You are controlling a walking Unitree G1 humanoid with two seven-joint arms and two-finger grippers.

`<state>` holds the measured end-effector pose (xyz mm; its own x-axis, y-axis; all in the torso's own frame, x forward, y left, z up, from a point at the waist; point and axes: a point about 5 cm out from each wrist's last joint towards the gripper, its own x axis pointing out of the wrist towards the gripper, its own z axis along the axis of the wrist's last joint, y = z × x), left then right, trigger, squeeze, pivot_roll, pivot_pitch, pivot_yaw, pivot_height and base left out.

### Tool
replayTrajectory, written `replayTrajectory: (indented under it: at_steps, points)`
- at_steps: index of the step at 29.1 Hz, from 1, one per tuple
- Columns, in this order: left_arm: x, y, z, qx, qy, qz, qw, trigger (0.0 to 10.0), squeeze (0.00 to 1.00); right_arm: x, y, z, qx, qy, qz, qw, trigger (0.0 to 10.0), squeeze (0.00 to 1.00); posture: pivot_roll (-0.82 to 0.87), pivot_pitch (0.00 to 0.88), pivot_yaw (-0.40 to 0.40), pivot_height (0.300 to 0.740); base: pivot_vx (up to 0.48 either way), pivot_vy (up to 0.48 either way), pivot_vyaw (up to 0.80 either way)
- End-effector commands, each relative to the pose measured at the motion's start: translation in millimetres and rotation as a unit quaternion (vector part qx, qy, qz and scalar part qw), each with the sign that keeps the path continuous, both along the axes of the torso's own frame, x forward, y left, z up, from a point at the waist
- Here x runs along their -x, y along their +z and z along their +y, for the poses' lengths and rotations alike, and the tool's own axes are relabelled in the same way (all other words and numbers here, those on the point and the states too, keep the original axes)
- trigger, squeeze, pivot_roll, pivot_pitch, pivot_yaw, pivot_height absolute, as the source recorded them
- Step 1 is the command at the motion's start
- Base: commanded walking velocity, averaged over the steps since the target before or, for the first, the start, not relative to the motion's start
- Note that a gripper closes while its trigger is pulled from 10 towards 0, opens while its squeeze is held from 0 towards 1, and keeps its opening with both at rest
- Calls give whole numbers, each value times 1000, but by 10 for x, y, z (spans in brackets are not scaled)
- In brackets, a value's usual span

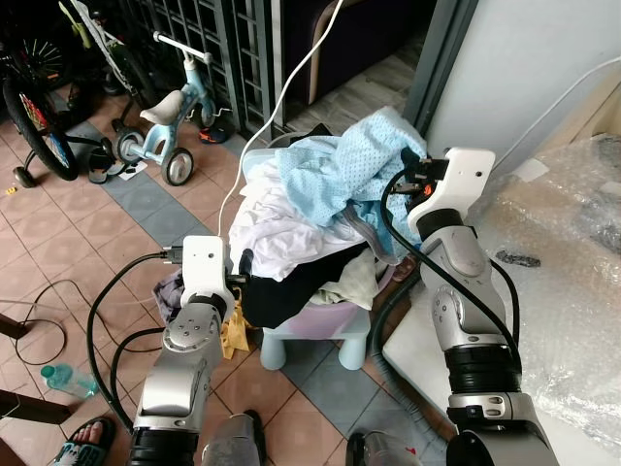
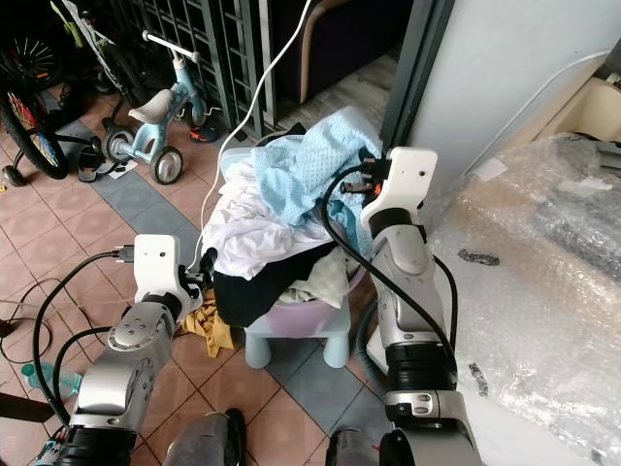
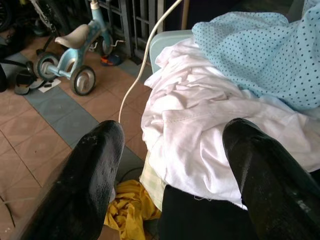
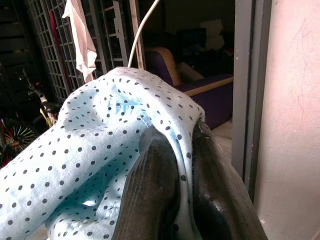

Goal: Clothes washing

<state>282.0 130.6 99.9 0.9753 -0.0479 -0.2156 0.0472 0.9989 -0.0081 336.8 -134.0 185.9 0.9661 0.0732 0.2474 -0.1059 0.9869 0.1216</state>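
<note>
A big sheet of bubble wrap point(image 1: 572, 262) sprawls over the white surface point(image 1: 417, 340) on the robot's right, and straight ahead stands the laundry pile point(image 1: 310, 218), heaped high in a lilac basket point(image 1: 325, 316) that sits on a pale blue plastic stool point(image 1: 315, 345) over the tiled floor point(image 1: 58, 243). On top of the pile lies the light blue polka-dot garment point(image 1: 340, 165), with a crumpled white shirt point(image 1: 281, 233) under it and a black garment point(image 1: 286, 286) lower down. The right gripper point(image 4: 182, 175) is up at the top of the heap, jaws closed on a fold of the polka-dot garment, cloth pinched between the two black fingers point(image 4: 150, 190). The left gripper point(image 3: 172, 165) hovers at the pile's left side, jaws wide apart, holding nothing, the white shirt just beyond them and a yellow cloth point(image 3: 130, 212) lying on the floor below. A white cable point(image 1: 301, 73) runs up past the pile's left side. Further left, a pale blue child's tricycle point(image 1: 165, 121) is parked by the dark metal grille point(image 1: 213, 39), a bicycle point(image 1: 34, 107) beside it. A green bottle point(image 1: 63, 379) lies on the tiles.
</note>
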Motion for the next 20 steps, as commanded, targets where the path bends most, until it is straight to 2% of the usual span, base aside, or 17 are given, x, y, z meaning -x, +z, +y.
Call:
replayTrajectory:
  at_steps: [1,2,4,10,12,13,14,15,16,18,20]
  points:
    - [-28,-7,-27,-2,-7,-3,1000,10000,0,18,43,48,10,14,-8,1000,314,0,-9,31,21,740,-296,0,0]
    - [-50,1,-32,-3,-9,-6,1000,10000,0,31,31,90,22,30,-6,999,10000,0,-11,39,8,740,-334,0,0]
    - [-64,-12,-27,-3,-7,-6,1000,10000,0,28,5,105,37,27,5,999,10000,0,-11,41,7,740,-334,0,0]
    - [-133,5,-14,7,16,-14,1000,10000,0,-9,49,179,33,27,12,999,10000,0,-14,77,4,740,-333,0,0]
    - [-138,6,-14,7,17,-15,1000,10000,0,-32,22,158,45,7,24,999,10000,0,-15,78,4,740,-334,0,0]
    - [-140,10,-17,8,17,-16,1000,10000,0,-44,1,154,68,0,30,997,10000,0,-16,82,4,740,-379,0,0]
    - [-140,11,-18,8,17,-16,1000,10000,0,-40,-22,173,67,12,39,997,10000,0,-16,83,4,740,-382,0,0]
    - [-142,9,-18,9,17,-18,1000,10000,0,-19,-51,211,26,38,55,997,10000,0,-17,86,4,740,-368,0,0]
    - [-142,9,-17,10,17,-19,1000,10000,0,-22,-55,193,28,24,55,998,10000,0,-20,89,4,740,0,0,0]
    - [-143,12,-16,16,18,-23,999,10000,0,-29,-64,166,62,5,53,997,10000,0,-21,90,5,740,0,0,0]
    - [-145,18,-16,18,19,-24,999,10000,0,-19,-61,166,70,16,49,996,10000,0,-22,91,5,740,0,0,0]
